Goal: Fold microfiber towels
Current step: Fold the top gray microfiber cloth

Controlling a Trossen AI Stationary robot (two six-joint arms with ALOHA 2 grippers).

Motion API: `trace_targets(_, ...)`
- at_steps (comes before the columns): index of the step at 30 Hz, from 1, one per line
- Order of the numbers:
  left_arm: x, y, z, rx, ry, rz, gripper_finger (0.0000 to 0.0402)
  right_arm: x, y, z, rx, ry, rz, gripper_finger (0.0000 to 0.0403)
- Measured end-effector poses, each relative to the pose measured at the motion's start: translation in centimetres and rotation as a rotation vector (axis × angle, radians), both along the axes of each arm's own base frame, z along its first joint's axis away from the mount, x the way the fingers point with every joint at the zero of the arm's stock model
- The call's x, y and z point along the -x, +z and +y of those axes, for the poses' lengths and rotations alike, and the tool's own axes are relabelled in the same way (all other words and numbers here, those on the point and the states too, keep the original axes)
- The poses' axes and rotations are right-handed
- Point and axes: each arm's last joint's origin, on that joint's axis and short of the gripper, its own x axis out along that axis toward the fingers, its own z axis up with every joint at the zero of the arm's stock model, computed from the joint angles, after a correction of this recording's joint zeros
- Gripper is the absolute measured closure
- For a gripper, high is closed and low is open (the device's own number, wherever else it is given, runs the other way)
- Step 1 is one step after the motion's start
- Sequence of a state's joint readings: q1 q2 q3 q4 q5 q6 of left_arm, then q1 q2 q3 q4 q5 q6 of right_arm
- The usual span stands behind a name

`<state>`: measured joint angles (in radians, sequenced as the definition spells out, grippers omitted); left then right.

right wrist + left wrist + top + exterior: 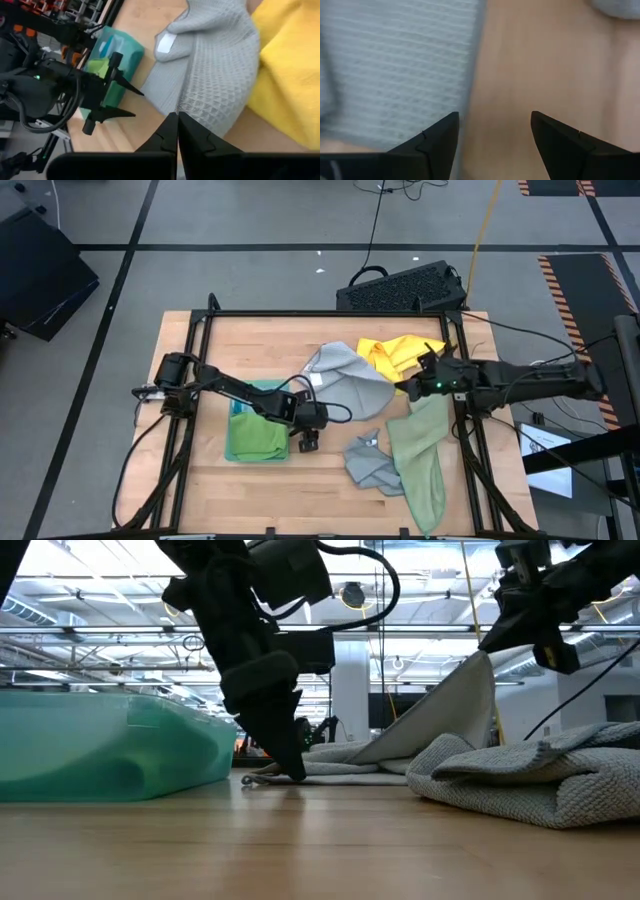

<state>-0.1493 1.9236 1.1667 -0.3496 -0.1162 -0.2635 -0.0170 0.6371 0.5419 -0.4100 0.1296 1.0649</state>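
Wood surface (200,490): a pale plank top inside a dark frame, on which all the cloths are spread.
Grey towel (350,380): lying at the middle of the surface, with one edge lifted off the wood by the right gripper; a small white tag is seen on it in the right wrist view.
Yellow towel (395,352): crumpled just behind the grey towel and touching it, toward the far edge.
Sage towel (425,455): stretched in a long strip along the right side of the surface.
Second grey towel (372,465): bunched beside the sage towel, touching it.
Bin: a teal plastic one with a bright green towel in it, on the left half of the surface, partly hidden by the left arm.
Left gripper (307,443): pointed down at bare wood just right of the bin, fingers spread apart, nothing held.
Right gripper (415,387): fingers clenched on the edge of the grey towel, which is drawn up in a slope in the low view.
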Motion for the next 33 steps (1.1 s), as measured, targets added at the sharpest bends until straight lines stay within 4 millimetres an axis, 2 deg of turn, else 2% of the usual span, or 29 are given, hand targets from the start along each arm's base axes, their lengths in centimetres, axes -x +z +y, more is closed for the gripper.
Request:
trace_targets(8,0.1,-0.1,0.7,-0.045,0.036,0.010,0.0152,0.6,-0.1,-0.5,0.046,0.000,0.029,0.0403)
trace_targets(12,0.1,-0.2,1.6,-0.020,0.048,0.035,0.0174,0.7,-0.2,-0.5,0.049,0.036,0.044,0.0403)
trace_targets(18,0.1,-0.8,2.9,0.027,0.055,0.081,0.0258,0.8,-0.3,-0.4,0.057,0.069,0.069,0.0403)
trace_targets(23,-0.2,-0.8,3.6,0.096,0.028,0.063,0.0376,0.9,-0.2,-0.3,0.030,0.094,0.056,0.0403)
trace_targets(24,-0.3,-0.6,3.7,0.110,0.038,0.060,0.0387,0.9,-0.2,-0.2,0.007,0.101,0.048,0.0403)
trace_targets(26,-0.1,0.3,3.8,0.133,0.053,0.074,0.0388,1.0,0.0,-0.1,-0.056,0.110,0.022,0.0403)
trace_targets(28,-0.2,2.2,3.6,0.150,0.046,0.061,0.0392,1.1,0.3,0.1,-0.130,0.114,-0.020,0.0403)
trace_targets(33,0.5,10.5,2.9,0.209,-0.007,-0.056,0.0394,1.0,2.3,0.1,-0.236,0.087,-0.222,0.0403)
